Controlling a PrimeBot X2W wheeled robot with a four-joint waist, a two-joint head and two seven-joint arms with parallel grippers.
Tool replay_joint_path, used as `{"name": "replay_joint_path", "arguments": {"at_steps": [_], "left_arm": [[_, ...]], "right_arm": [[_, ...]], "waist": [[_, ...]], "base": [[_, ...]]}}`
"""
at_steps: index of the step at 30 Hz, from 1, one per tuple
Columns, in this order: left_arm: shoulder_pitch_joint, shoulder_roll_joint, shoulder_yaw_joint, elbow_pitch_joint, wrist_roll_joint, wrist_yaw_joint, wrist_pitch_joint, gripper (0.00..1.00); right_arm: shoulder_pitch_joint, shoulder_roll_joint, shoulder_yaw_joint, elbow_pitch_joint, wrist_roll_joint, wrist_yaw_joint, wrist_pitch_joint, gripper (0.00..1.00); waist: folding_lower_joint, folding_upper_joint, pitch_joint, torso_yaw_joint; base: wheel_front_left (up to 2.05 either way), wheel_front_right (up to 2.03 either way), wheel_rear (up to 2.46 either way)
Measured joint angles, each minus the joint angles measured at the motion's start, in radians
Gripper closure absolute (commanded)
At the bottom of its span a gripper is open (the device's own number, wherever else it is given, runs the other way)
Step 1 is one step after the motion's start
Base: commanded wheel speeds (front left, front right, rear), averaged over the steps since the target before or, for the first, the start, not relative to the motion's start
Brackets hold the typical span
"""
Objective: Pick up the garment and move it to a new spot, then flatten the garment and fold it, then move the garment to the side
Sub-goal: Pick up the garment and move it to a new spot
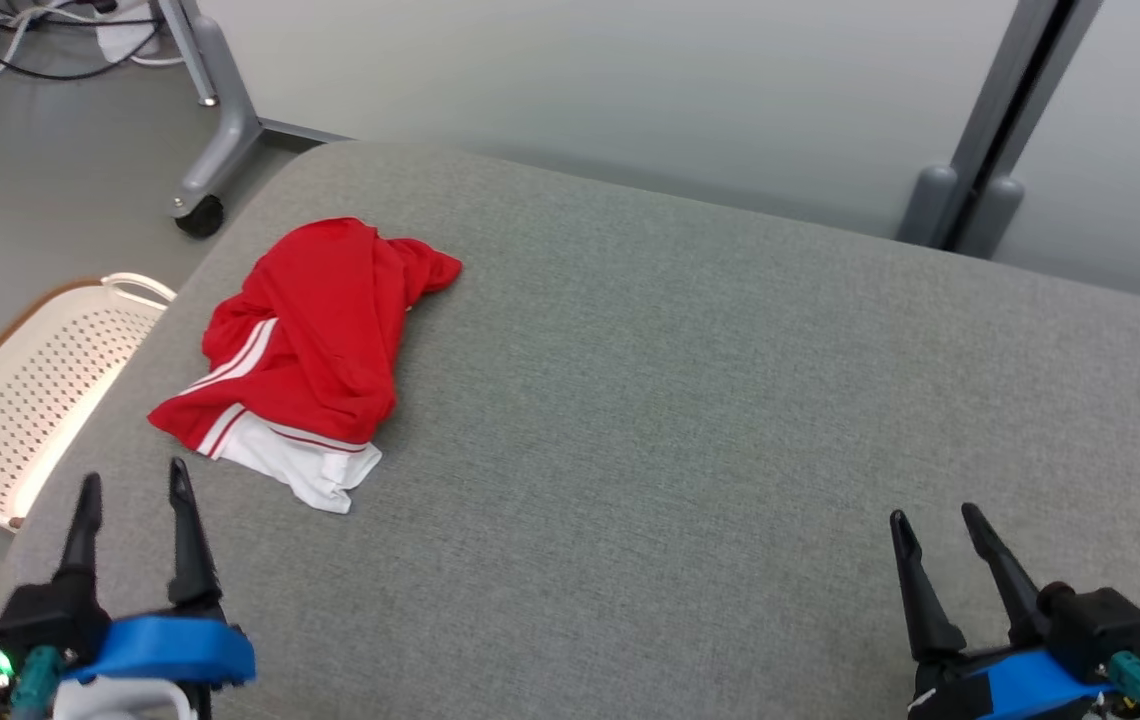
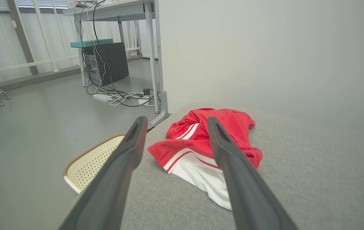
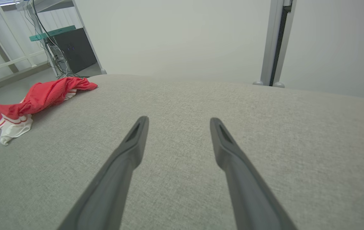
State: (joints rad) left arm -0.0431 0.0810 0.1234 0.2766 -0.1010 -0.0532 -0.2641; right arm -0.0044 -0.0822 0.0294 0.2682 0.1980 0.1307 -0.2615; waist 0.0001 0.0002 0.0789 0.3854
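Observation:
The garment [image 1: 310, 340] is red with white stripes and a white part at its near end. It lies crumpled near the left edge of the grey padded surface [image 1: 690, 400]. My left gripper [image 1: 133, 482] hovers open at the lower left, a short way in front of the garment's near end, with nothing between its fingers. In the left wrist view the garment [image 2: 198, 150] lies just ahead between the two fingers [image 2: 127, 153]. My right gripper [image 1: 934, 516] stands open at the lower right, far from the cloth. The right wrist view has the garment [image 3: 35, 102] at its far left.
A cream perforated basket [image 1: 20, 400] stands on the floor beside the surface's left edge. A grey wheeled table leg [image 1: 215, 130] and cables [image 1: 0, 45] sit at the back left. A pale wall and a grey post [image 1: 1000, 130] stand behind.

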Motion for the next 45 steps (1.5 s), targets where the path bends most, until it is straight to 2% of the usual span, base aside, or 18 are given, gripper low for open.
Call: {"name": "replay_joint_path", "arguments": {"at_steps": [7,15,22,26,31,36,43,44,45], "left_arm": [[-0.199,0.046,0.058,0.049,-0.029,0.004,0.0,0.0],[-0.465,0.121,0.108,0.204,-0.068,0.0,0.0,0.0],[-0.637,0.199,0.118,0.409,-0.075,-0.007,0.007,0.0],[-0.714,0.242,0.115,0.542,-0.085,-0.019,0.057,0.0],[-0.783,0.27,0.105,0.685,-0.113,-0.047,0.155,0.0],[-0.851,0.289,0.09,0.82,-0.167,-0.071,0.359,0.0],[-0.922,0.304,0.055,0.874,-0.254,-0.071,0.55,0.0],[-0.926,0.309,0.047,0.874,-0.266,-0.071,0.574,0.11],[-0.926,0.314,0.032,0.874,-0.276,-0.071,0.596,0.82]], "right_arm": [[-0.048,-0.044,-0.004,-0.095,-0.04,0.0,0.014,0.0],[-0.096,-0.096,-0.003,-0.258,-0.067,0.0,0.079,0.0],[-0.117,-0.121,-0.02,-0.395,-0.094,0.0,0.126,0.0],[-0.116,-0.126,-0.03,-0.457,-0.101,0.0,0.146,0.0],[-0.115,-0.129,-0.045,-0.501,-0.108,0.0,0.16,0.0],[-0.112,-0.134,-0.056,-0.517,-0.108,0.0,0.172,0.0],[-0.116,-0.134,-0.045,-0.519,-0.109,0.0,0.178,0.0],[-0.116,-0.134,-0.042,-0.519,-0.109,0.0,0.178,0.0],[-0.117,-0.134,-0.04,-0.517,-0.109,0.0,0.178,0.0]], "waist": [[0.0001,0.0,0.105,-0.074],[0.0003,0.0002,0.264,-0.162],[0.0003,0.0002,0.388,-0.216],[0.0002,0.0002,0.433,-0.231],[0.0001,0.0001,0.457,-0.239],[-0.0001,-0.0001,0.461,-0.235],[-0.0002,-0.0002,0.461,-0.235],[-0.0002,-0.0002,0.461,-0.237],[-0.0002,-0.0002,0.46,-0.239]], "base": [[0.0,0.0,0.0],[0.0,0.0,0.0],[0.0,0.0,0.0],[0.0,0.0,0.0],[0.0,0.0,0.0],[0.0,0.0,0.0],[0.0,0.0,0.0],[0.0,0.0,0.0],[0.0,0.0,0.0]]}}
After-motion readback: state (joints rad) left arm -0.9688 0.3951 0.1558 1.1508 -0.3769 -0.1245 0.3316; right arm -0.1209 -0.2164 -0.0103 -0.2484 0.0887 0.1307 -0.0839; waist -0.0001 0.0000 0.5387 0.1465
